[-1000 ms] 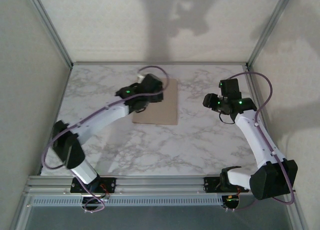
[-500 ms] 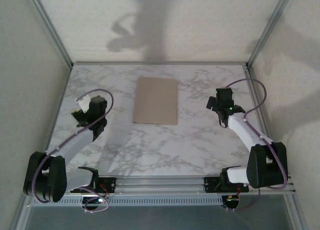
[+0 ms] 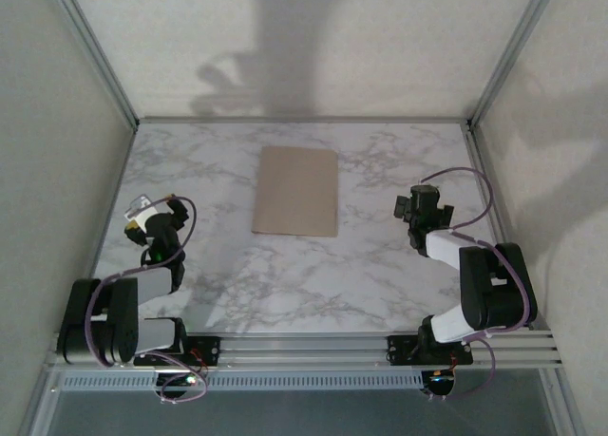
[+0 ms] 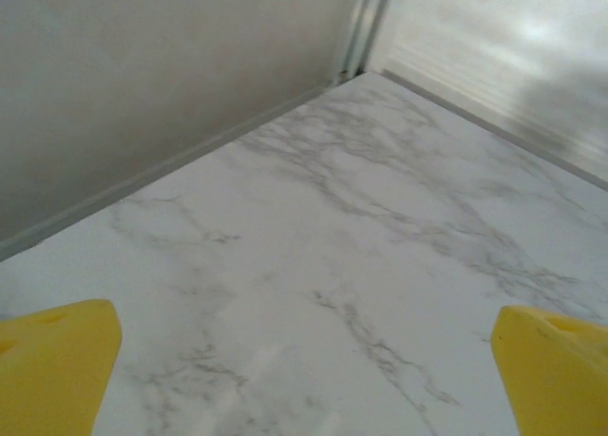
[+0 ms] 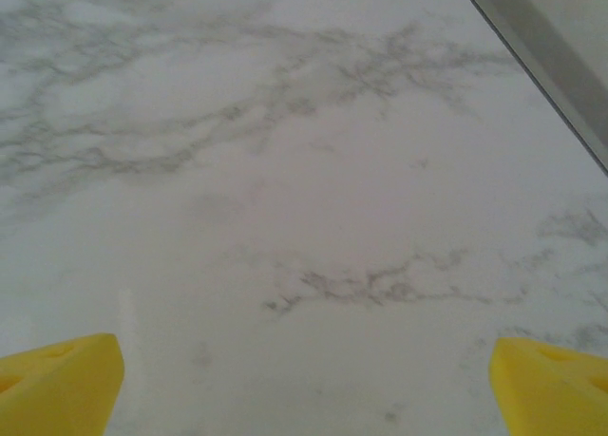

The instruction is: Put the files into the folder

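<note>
The tan folder (image 3: 295, 191) is lying closed and flat on the marble desk (image 3: 380, 274), its inside hidden. Cut off at the wrist views' edges, the yellow left fingers (image 4: 57, 365) and right fingers (image 5: 57, 379) are standing wide apart, holding nothing, well apart from the folder.

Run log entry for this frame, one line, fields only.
folder: closed, flat on table | left arm: folded near base, jaws open, empty | right arm: folded near base, jaws open, empty
</note>
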